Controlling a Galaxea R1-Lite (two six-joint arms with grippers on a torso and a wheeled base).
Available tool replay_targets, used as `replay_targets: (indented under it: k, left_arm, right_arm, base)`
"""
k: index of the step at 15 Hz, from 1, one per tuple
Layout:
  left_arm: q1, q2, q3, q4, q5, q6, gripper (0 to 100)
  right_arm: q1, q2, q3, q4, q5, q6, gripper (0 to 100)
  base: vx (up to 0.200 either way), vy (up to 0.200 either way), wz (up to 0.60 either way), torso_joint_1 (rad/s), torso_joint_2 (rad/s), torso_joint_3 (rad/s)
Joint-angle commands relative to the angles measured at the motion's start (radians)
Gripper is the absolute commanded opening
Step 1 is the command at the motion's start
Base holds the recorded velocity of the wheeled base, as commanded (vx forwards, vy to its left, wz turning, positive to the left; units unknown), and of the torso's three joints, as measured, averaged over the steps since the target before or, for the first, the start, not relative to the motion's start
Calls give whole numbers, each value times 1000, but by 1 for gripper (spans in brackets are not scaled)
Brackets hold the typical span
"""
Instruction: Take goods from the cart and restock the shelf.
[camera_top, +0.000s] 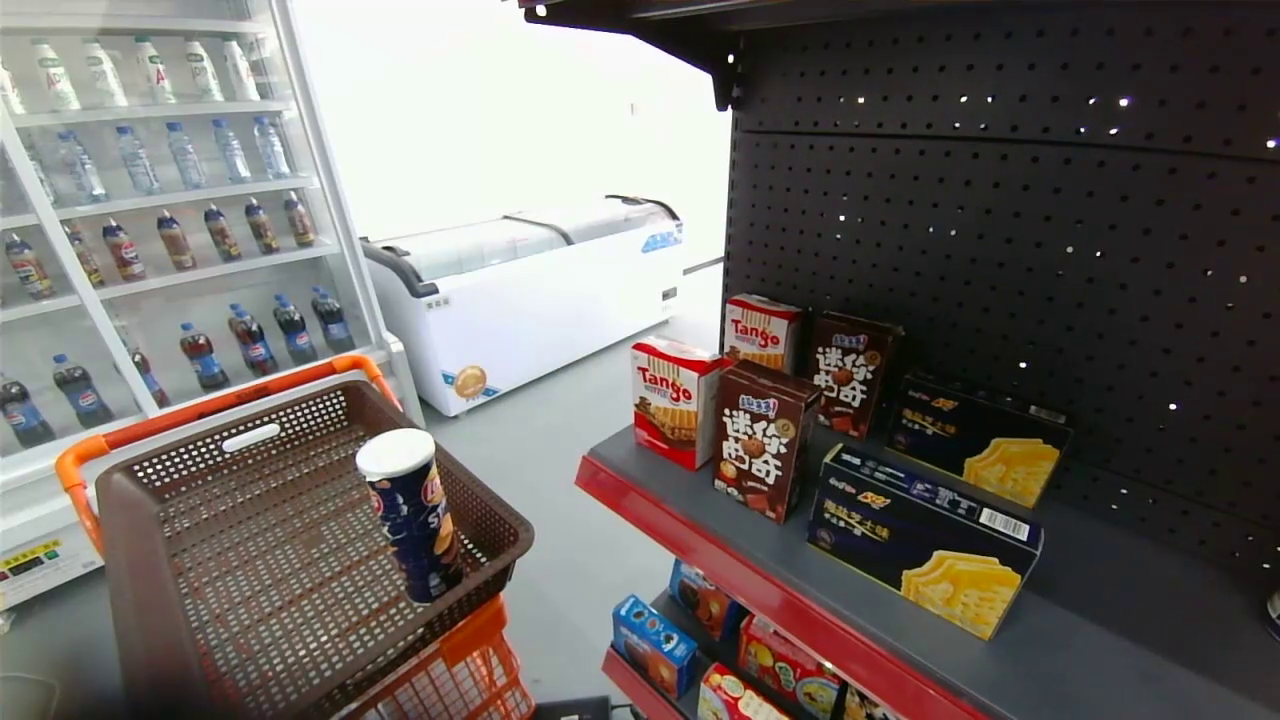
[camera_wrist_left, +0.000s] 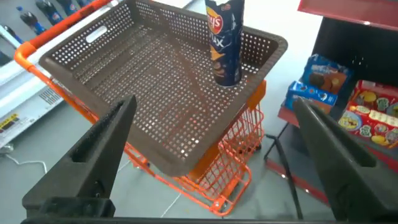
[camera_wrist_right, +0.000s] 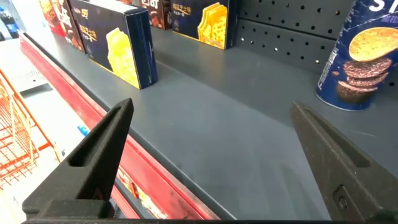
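your left gripper (camera_wrist_left: 212, 104) faces the brown perforated basket (camera_wrist_left: 149, 81) of the orange cart (camera_wrist_left: 230, 149). its two fingers are spread wide with nothing between them. one chip can (camera_top: 412, 515) stands upright inside the basket (camera_top: 250, 545), close to the corner nearest the shelf (camera_top: 1100, 620). it has a dark blue body and a white lid. in the left wrist view the chip can (camera_wrist_left: 225, 40) sits beyond the gripper, well apart from both fingers.

your right gripper (camera_wrist_right: 212, 106) is over the grey deck of the shelf (camera_wrist_right: 236, 124), fingers also wide apart and holding nothing. a second can (camera_wrist_right: 354, 59) stands on that deck near the pegboard back, off to one side of the gripper and not touching it. a small round shape at the far right edge of the head view may be this same can, but too little of it shows to be sure.

farther along the shelf, two red-and-white wafer boxes (camera_top: 675, 415) stand upright. beside them come two brown boxes (camera_top: 762, 440), then two dark blue boxes (camera_top: 925, 540) with a yellow picture. each pair stands one behind the other. more packets (camera_top: 655, 645) sit on the lower shelf.
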Motion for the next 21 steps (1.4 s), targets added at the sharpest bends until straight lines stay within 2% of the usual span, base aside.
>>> replay_targets:
  k: [1, 4, 5, 9, 13, 15, 18, 21]
  left_arm:
    - [-16, 370, -62, -113, 10, 31, 100]
    - [-33, 544, -82, -160, 7, 25, 100]
    - [-50, 623, -94, -210, 7, 19, 100]
    - [-53, 885, -137, -481, 27, 20, 100]
    - [-42, 1029, -243, -533, 30, 6, 100]
    - [-44, 1104, -228, -671, 49, -6, 100]
    - [-51, 1175, -225, -746, 58, -41, 100]
    - [-65, 1259, -203, -912, 61, -43, 100]
  right_arm:
    - [0, 0, 0, 0, 0, 0, 100]
    - [0, 0, 0, 0, 0, 0, 100]
    - [0, 0, 0, 0, 0, 0, 100]
    - [0, 0, 0, 0, 0, 1, 100]
    - [0, 0, 0, 0, 0, 0, 100]
    - [0, 0, 0, 0, 0, 0, 100]
    - [0, 0, 0, 0, 0, 0, 100]
    - [0, 0, 0, 0, 0, 0, 100]
  base:
    - [0, 0, 0, 0, 0, 0]
    - [0, 0, 0, 0, 0, 0]
    - [0, 0, 0, 0, 0, 0]
    - [0, 0, 0, 0, 0, 0]
    - [0, 0, 0, 0, 0, 0]
    - [0, 0, 0, 0, 0, 0]
    - [0, 0, 0, 0, 0, 0]
    - [0, 0, 0, 0, 0, 0]
